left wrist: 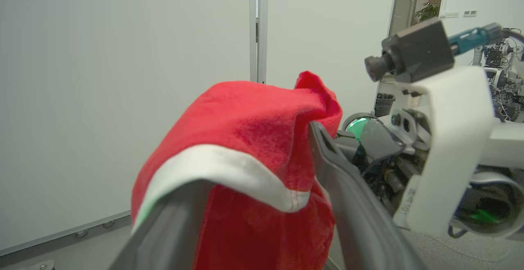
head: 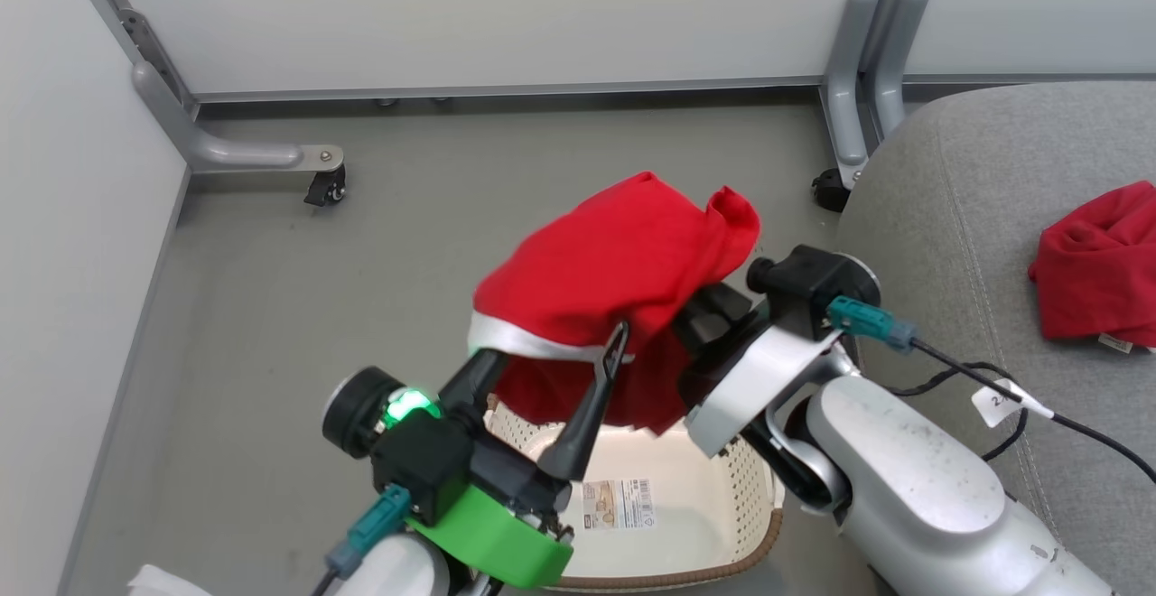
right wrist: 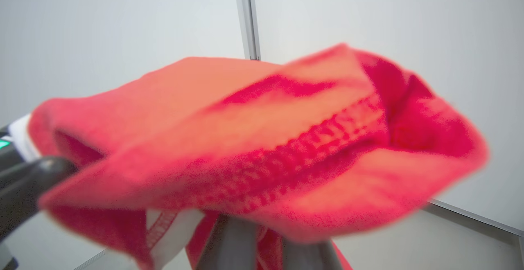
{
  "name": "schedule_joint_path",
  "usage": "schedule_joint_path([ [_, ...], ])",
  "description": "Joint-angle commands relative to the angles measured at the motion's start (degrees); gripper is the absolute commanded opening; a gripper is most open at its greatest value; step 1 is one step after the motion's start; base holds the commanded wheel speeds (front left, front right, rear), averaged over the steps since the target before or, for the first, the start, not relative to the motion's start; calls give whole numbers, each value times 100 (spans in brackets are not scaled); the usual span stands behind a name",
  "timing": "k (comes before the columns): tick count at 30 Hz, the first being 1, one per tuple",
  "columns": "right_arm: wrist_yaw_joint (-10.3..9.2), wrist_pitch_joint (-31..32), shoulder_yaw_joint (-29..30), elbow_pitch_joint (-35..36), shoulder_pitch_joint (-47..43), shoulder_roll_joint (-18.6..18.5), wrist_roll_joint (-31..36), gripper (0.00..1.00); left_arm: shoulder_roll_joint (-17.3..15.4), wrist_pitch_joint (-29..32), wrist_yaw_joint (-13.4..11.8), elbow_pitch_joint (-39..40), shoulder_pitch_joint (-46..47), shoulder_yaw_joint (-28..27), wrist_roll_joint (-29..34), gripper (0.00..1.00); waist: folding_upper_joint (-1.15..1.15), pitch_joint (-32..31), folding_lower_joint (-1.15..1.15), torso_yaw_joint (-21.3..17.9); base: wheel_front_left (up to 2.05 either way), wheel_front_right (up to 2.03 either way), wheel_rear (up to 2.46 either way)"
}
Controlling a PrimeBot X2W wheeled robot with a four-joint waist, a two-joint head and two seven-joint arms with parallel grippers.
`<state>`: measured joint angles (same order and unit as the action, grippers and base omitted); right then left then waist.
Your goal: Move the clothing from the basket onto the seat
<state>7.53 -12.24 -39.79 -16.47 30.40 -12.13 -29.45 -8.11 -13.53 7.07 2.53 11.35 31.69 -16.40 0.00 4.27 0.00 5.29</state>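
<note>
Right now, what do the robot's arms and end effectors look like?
The left end effector and right end effector each have two long dark grey fingers. The left arm has a green collar and glowing green light. The right arm is silvery white, with a teal plug, black cable and white tag.

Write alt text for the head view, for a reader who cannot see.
A red garment with white trim hangs from the right hand over the cream basket. A second red garment lies on the grey seat at right.
</note>
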Motion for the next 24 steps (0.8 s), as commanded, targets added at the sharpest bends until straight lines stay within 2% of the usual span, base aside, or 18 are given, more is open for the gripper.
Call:
schedule_joint_path([
  [1,-8,-69,110,-60,56,-27,37,0,-70,76,21,-66,-88,89,39,100,0,-7,0,-19,0,0,0],
  [8,-8,-122,545,-396,-78,-30,33,0,-306,359,39,-310,-261,652,-56,100,0,-20,0,-148,0,0,0],
  [14,-8,-178,757,-665,-202,-12,64,0,-435,339,19,-460,-363,781,-33,100,0,-18,0,-368,0,0,0],
  [24,-8,-252,906,-938,-253,22,51,0,-553,360,-86,-373,-350,797,-26,100,0,74,0,-1089,0,0,0],
])
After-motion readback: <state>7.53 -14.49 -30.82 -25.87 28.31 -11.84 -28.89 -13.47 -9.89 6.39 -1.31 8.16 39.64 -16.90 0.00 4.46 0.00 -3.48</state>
